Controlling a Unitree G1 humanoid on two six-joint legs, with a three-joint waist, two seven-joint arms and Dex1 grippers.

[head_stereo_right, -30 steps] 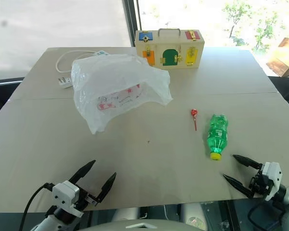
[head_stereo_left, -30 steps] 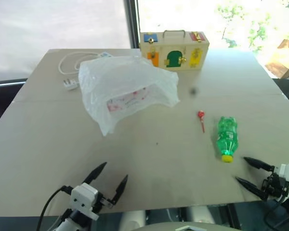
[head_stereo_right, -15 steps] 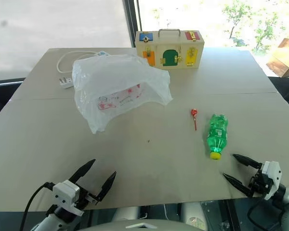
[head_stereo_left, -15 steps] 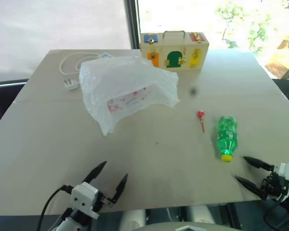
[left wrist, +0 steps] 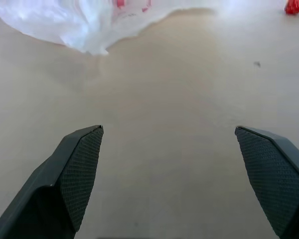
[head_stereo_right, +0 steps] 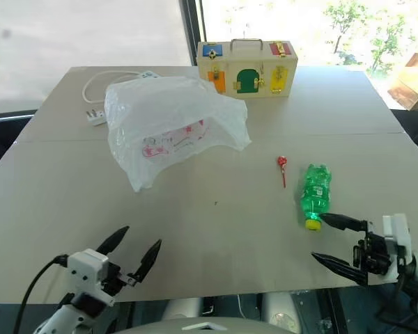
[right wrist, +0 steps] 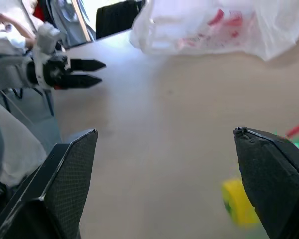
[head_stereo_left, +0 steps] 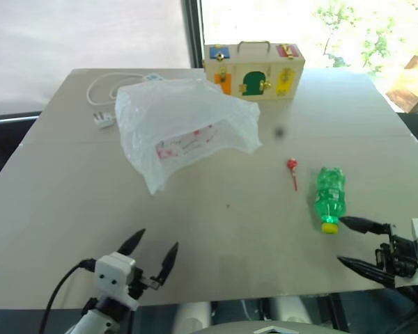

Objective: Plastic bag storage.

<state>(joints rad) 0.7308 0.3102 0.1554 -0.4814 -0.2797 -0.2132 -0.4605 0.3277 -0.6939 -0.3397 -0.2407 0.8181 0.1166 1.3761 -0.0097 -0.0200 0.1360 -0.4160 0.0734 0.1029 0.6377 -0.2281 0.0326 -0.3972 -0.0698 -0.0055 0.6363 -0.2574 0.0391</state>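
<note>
Plastic bag [head_stereo_left: 184, 129] untouched, lying crumpled and puffed up on the far-left half of the surface [head_stereo_left: 216, 229], well apart from both grippers.

Near edge: left gripper [head_stereo_left: 149, 250] hovers over the front-left of the surface, fingers spread wide, empty. Right gripper [head_stereo_left: 355, 243] at the front-right edge, fingers wide apart, empty, pointing toward the robot's left. Its upper finger tip lies just beside the yellow cap of the green bottle [head_stereo_left: 329, 197]; contact cannot be judged. Since a second ago the right gripper has risen and come in toward the bottle; the left one has shifted only slightly. Bag, bottle and the rest unmoved.

Mid-surface: the bottle lies on its side, cap toward the robot. A small red lollipop [head_stereo_left: 291, 169] sits just left of it. In the right wrist view the cap and lollipop are blurred and cut off; that view also catches the left gripper side-on, and the bag's red print.

Far: bag's red printed marks are too creased to read. Behind it, partly hidden, a white cable with plug [head_stereo_left: 101, 94]. Wooden box [head_stereo_left: 254, 71] with coloured doors and latches stands at the far edge.
</note>
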